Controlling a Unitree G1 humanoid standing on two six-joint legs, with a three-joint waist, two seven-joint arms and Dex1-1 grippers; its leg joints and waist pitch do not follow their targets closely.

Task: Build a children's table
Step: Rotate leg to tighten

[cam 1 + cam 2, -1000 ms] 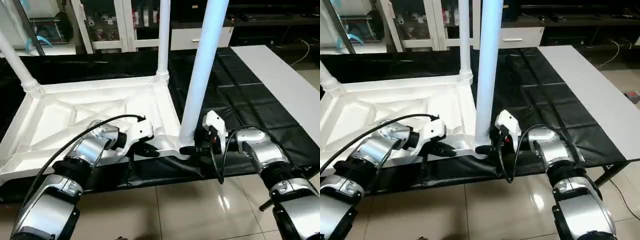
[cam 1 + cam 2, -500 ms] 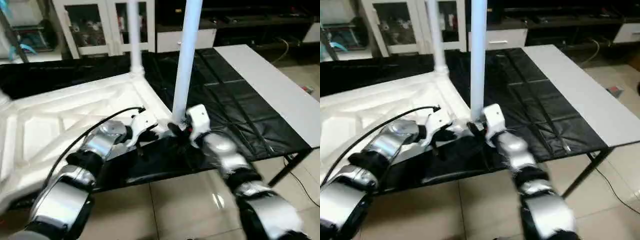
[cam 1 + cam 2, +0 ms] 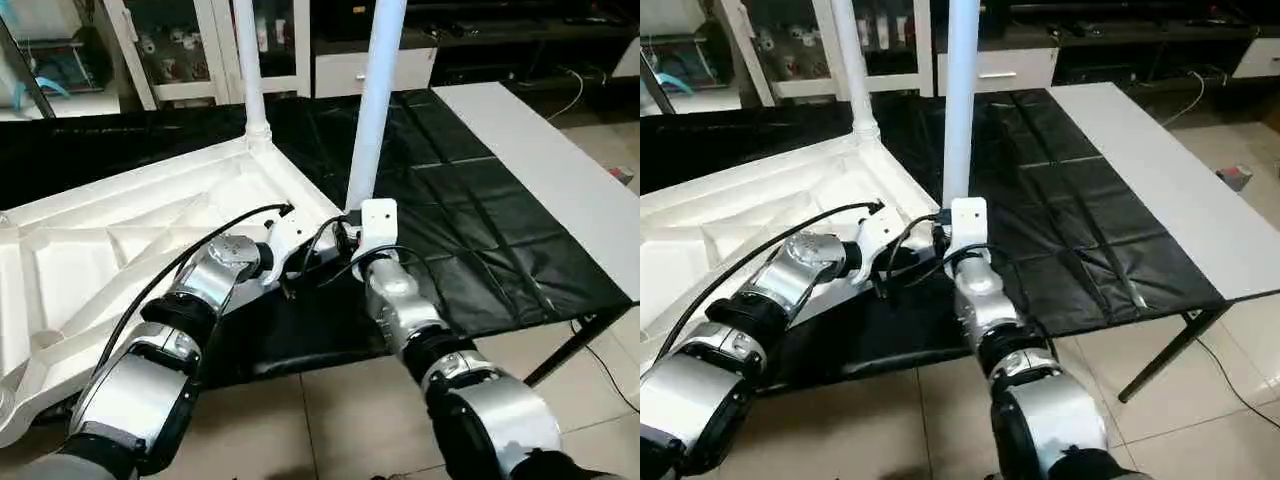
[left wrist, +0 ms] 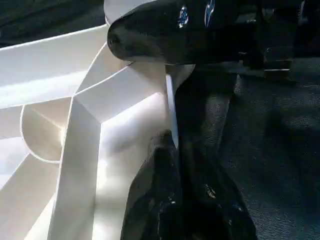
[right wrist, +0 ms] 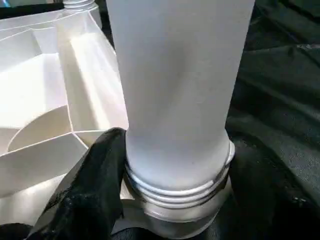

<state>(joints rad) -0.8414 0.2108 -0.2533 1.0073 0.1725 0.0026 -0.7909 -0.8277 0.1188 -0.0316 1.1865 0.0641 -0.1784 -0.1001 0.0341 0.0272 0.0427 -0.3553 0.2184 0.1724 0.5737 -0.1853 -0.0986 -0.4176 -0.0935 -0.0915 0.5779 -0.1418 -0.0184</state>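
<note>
Tabletop lay upside down, ribbed side up, on the black-draped table, occupying its 9 o'clock half in the head view. Two legs stood upright in corner sockets: the near leg at the corner closest to the claws, the far leg at roughly 11 o'clock from it. Right claw stood fairly wide about the base of the near leg, one black finger against the ringed collar just above the socket. Left claw was pinched shut on the thin edge wall of the tabletop beside the same corner. Bare white table surface lay at 3 o'clock.
</note>
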